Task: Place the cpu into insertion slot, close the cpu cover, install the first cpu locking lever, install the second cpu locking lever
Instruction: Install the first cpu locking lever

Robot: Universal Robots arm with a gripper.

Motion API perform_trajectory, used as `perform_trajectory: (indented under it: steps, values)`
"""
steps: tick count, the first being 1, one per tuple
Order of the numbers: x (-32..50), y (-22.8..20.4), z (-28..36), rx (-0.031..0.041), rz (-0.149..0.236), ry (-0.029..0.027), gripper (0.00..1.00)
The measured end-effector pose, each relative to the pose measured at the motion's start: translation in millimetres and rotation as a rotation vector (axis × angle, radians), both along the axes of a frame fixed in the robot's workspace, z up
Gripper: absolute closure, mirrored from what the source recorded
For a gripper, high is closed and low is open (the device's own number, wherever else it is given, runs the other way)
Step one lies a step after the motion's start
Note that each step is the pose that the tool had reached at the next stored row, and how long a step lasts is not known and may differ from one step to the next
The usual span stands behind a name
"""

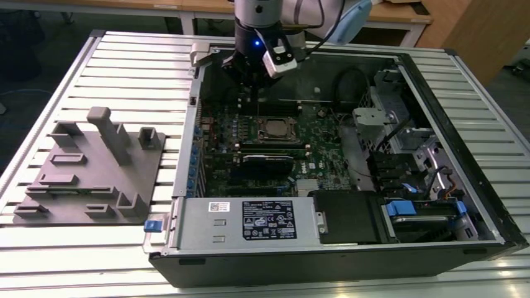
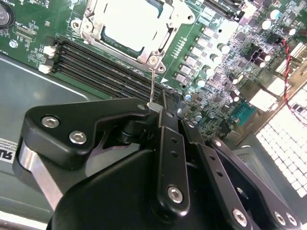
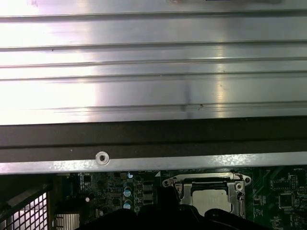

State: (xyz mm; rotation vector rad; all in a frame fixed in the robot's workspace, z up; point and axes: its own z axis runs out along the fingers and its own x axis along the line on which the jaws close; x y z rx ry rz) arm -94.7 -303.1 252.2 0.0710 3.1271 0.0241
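**Cpu [image 2: 128, 20] seated under its cover; locking lever at the gripper tip**

I read the gripper [image 2: 158, 106] as clenched: in the second wrist view its black links meet at a single tip. The free end of a thin wire locking lever [image 2: 151, 81] touches that tip. I cannot tell whether it is pinched or only pushed. The lever runs from there to the near corner of the cpu cover [image 2: 139, 53]. The cover lies flat over the cpu, whose pale metal top shows through the window. Both sit in the insertion slot [image 1: 260, 129], just beside the long black memory slots [image 2: 100, 64].

Judgement: a lever step is in hand and not finished, since the wire appears raised off the board. To do it well I would keep contact near the lever's free end and follow its hinge arc, not a straight line. I would also stay clear of the capacitors [image 2: 223, 48] crowded beside the tip.

In the exterior view the arm drops near-vertical into the open computer case [image 1: 331, 264]. The gripper hangs low over the board, just beyond the slot. Farther off on the slatted table [image 1: 124, 68], a grey fixture plate [image 1: 91, 180] stands well apart, on the exterior view's left.
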Motion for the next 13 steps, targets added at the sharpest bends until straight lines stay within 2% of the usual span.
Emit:
perform_trajectory:
  steps: [6,8,12,13]
  values:
    - [3.0,0.0,-0.1,0.0002,0.0,-0.0001,0.89]
    - [16.6,0.0,0.0,0.0001,0.0,-0.0001,0.89]
    - [17.0,0.0,0.0,0.0001,0.0,0.0,0.89]
    - [23.2,0.0,0.0,0.0001,0.0,-0.0001,0.89]
